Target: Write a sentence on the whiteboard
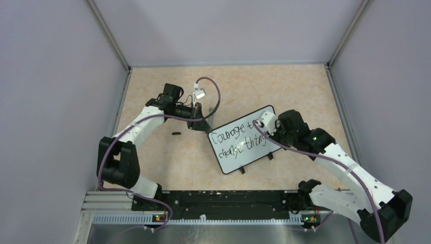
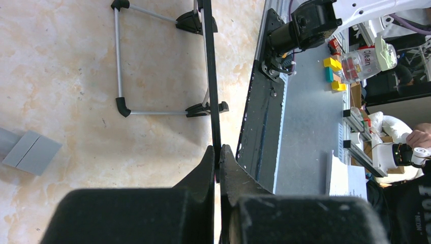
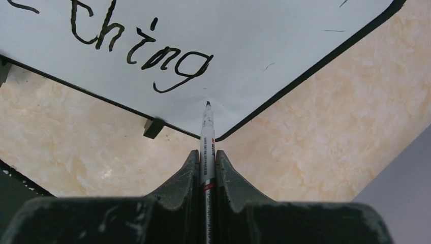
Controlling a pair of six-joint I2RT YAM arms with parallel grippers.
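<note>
The whiteboard (image 1: 250, 155) stands tilted at mid-table on small black feet. The sentence (image 1: 235, 138) runs in two black lines, "Courage t…" over "change thing"; my right gripper covers the end of the top line. My left gripper (image 1: 195, 124) is shut on the board's thin black rim at its far left corner, seen edge-on in the left wrist view (image 2: 219, 152). My right gripper (image 3: 207, 155) is shut on a white marker (image 3: 207, 134). Its black tip sits over the white surface (image 3: 284, 46), just below and right of the "g" of "thing" (image 3: 145, 48).
A small black cap-like piece (image 1: 176, 133) lies on the table left of the board. The board's wire stand (image 2: 119, 56) shows behind it. A grey block (image 2: 30, 151) lies near the left gripper. A black rail (image 1: 218, 201) runs along the near edge; walls enclose three sides.
</note>
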